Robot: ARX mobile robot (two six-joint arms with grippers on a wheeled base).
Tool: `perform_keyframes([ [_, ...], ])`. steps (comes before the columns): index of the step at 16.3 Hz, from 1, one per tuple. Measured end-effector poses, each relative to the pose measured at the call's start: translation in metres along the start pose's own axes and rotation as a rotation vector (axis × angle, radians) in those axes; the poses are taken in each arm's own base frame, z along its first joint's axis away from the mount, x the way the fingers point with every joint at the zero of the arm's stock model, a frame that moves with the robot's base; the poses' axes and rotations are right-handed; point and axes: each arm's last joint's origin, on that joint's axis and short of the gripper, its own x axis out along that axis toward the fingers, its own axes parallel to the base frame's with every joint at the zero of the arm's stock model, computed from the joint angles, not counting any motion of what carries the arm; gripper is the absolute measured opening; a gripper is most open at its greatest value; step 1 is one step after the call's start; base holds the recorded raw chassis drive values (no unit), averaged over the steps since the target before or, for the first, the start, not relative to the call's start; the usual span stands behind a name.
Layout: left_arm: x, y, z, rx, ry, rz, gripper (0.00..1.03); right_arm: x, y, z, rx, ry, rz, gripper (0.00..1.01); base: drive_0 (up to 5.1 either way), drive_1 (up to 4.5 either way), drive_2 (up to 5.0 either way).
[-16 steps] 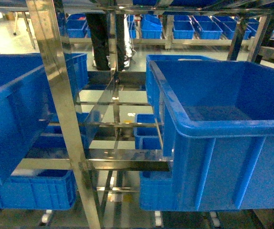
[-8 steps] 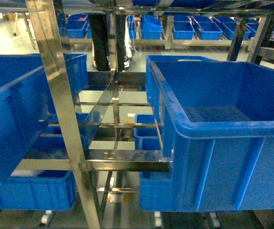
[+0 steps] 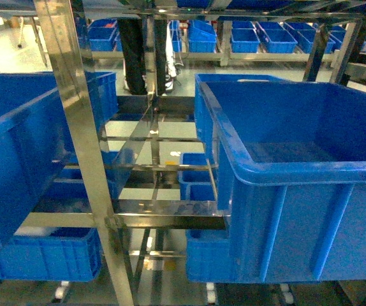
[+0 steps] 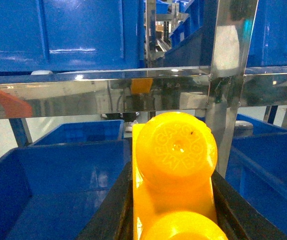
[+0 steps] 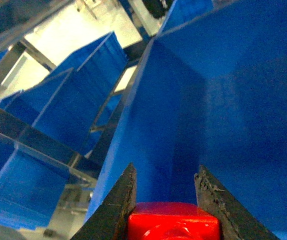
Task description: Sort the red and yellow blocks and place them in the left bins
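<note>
Head view: neither arm nor block appears. A large deep blue crate (image 3: 298, 185) with a thick rolled rim fills the right of the frame; another blue crate (image 3: 17, 159) occupies the left edge. A steel rack upright (image 3: 84, 153) runs top to bottom between them.

Left wrist view: the left gripper (image 4: 171, 220) is clamped on the orange-yellow block (image 4: 176, 175), which fills the lower centre of the frame between two dark fingers (image 4: 111, 210). Its round stud faces the camera, glossy, with raised lettering on the face; a second stud shows at the bottom edge. Open blue bins (image 4: 58, 190) lie below, under a steel shelf rail (image 4: 98, 95).

Right wrist view: the right gripper (image 5: 166, 205) is closed on the red block (image 5: 173, 227), glossy and smooth-cornered, at bottom centre, close against a blue crate wall (image 5: 208, 100).
</note>
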Motion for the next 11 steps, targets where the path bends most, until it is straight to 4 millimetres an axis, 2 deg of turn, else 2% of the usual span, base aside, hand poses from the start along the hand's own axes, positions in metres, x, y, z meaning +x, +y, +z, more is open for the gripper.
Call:
perform_keyframes([
  [2,0.000,0.000,0.000,0.000,0.000,0.000,0.29,0.024,-0.007,-0.002,-0.017,0.072,-0.004,0.29,-0.1,3.97,-4.2],
  [4,0.000,0.000,0.000,0.000,0.000,0.000,0.29,0.055,-0.013,0.009,-0.102,0.084,-0.037,0.29,-0.1,3.97,-4.2],
  [7,0.000,0.000,0.000,0.000,0.000,0.000,0.29,0.085,-0.020,0.019,-0.188,0.124,-0.050,0.29,-0.1,3.97,-4.2],
  [8,0.000,0.000,0.000,0.000,0.000,0.000,0.29,0.091,-0.022,0.019,-0.199,0.140,-0.049,0.29,-0.1,3.97,-4.2],
  [11,0.000,0.000,0.000,0.000,0.000,0.000,0.29,0.100,-0.024,0.020,-0.217,0.164,-0.044,0.29,0.0,0.00,0.0],
])
